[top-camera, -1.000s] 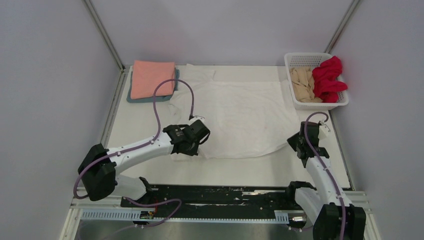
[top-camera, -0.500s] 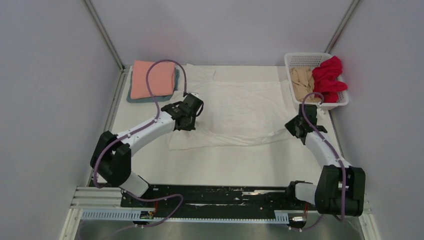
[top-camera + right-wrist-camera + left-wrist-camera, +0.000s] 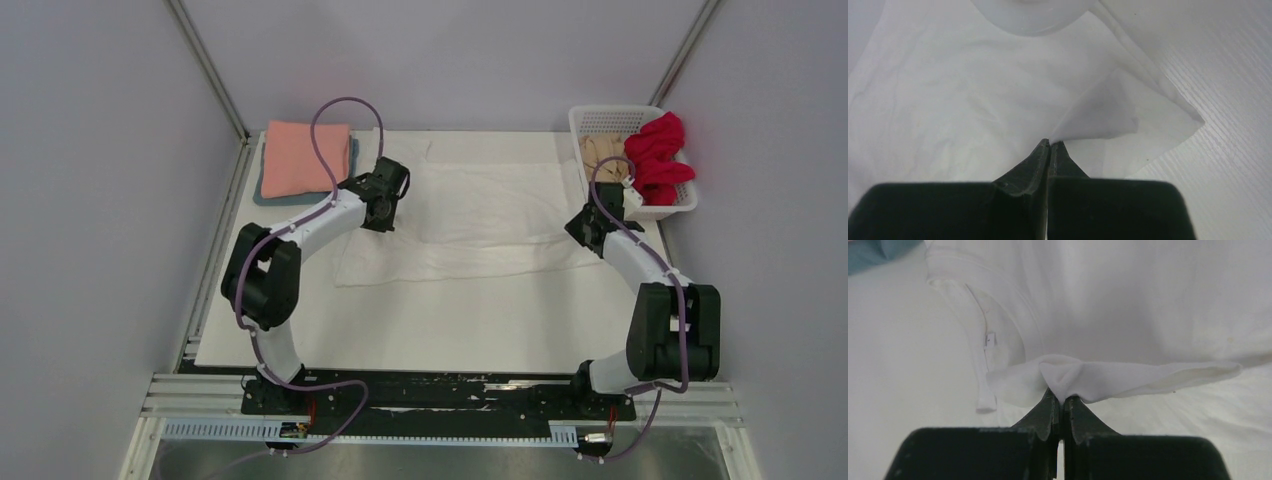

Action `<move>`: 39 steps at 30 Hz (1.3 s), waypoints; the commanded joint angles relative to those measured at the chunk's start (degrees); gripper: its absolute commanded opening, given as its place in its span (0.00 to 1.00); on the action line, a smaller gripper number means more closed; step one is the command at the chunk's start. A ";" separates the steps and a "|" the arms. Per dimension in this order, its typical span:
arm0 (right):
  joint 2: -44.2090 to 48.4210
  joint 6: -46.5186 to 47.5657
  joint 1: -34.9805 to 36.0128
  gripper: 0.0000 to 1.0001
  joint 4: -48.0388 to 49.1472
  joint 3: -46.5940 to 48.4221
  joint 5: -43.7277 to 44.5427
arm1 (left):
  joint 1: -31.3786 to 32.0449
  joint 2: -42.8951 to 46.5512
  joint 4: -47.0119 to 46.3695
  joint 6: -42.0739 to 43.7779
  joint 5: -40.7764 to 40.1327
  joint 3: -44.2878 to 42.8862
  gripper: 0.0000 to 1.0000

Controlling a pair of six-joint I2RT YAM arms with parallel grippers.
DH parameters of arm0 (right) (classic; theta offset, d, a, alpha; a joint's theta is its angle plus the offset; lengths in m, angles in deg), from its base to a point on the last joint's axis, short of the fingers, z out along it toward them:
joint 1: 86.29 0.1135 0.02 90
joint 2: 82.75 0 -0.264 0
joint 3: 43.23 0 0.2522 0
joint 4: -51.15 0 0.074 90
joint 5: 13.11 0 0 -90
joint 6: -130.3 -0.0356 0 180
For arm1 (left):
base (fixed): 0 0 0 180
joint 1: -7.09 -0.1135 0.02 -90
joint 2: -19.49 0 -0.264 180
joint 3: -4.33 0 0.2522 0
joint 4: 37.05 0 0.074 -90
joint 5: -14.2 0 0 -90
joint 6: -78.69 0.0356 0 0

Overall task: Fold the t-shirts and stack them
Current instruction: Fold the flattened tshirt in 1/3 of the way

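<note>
At mid-table, white t-shirt (image 3: pixel 480 215) is partway through a fold, collar at left. Your left gripper (image 3: pixel 1060 399) is pinched tight on fold of its left edge; your right gripper (image 3: pixel 1050 145) is clamped shut on cloth at its right edge. Back left: salmon pink t-shirt (image 3: pixel 300 158) folded atop grey-blue t-shirt (image 3: pixel 262 196). Back right: red t-shirt (image 3: pixel 660 150), beige t-shirt (image 3: pixel 603 166) bunched in basket (image 3: pixel 610 119).

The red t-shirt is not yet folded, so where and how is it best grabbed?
I'd pinch the bunched hump of the red t-shirt that stands above the basket rim, coming straight down from above; the walls block its sides.
</note>
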 commanded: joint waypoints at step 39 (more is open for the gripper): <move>2.28 14.08 12.31 1.00 5.43 -0.14 -10.80 | -8.86 6.32 -4.94 -6.32 19.18 0.58 1.00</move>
